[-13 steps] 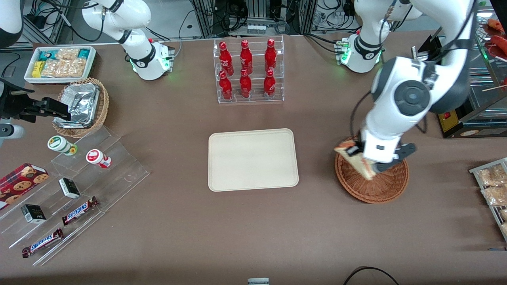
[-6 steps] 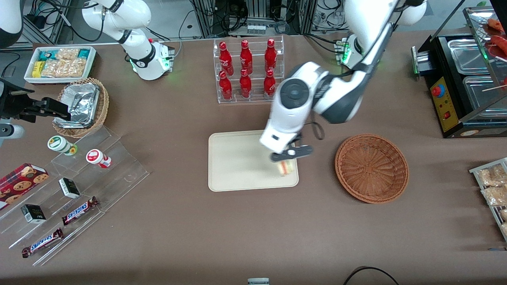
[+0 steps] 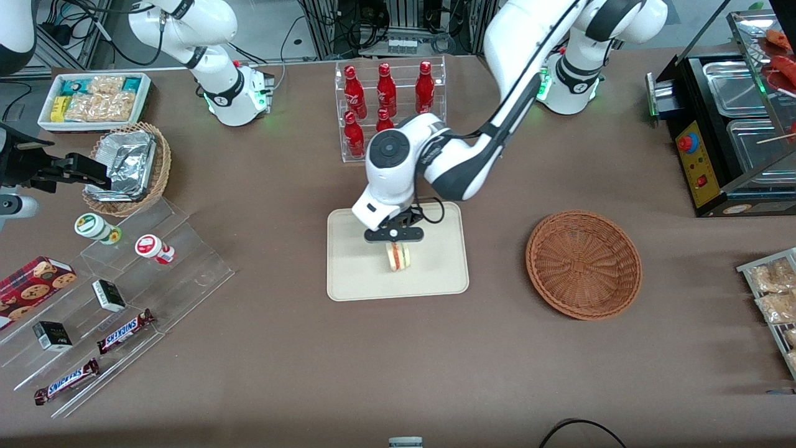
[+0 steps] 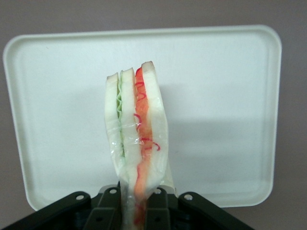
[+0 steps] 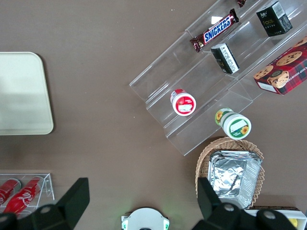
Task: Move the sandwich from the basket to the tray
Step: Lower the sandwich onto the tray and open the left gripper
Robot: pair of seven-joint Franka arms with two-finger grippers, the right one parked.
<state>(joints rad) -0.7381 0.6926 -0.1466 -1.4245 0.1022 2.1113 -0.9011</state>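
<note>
The hand (image 3: 394,235) hangs over the middle of the tray (image 3: 348,274), and the sandwich (image 3: 398,256) hangs from it, with the filling stripe facing toward the front camera. In the wrist view the sandwich (image 4: 136,139) stands out from between the two fingers (image 4: 108,201) with the tray (image 4: 225,96) under it. The basket (image 3: 583,264) is empty and lies well apart, toward the working arm's end of the tabletop.

The step in hand seems to be the lowering and the release. To do it well, I think the arm should go straight down until the lower edge of the sandwich touches the tray, and only then let go. If it releases from higher, the wedge may fall and roll toward the rim. The bread looks soft and it is wrapped in thin clear film, so pressing it hard on the tray is not needed. The position over the middle of the tray is already good, so no sideways correction looks necessary.

The hand is clenched on the sandwich near one end; the fingers are nearly together, with only the thickness of the bread between them. It touches nothing else, and I cannot tell if the sandwich already touches the tray.
</note>
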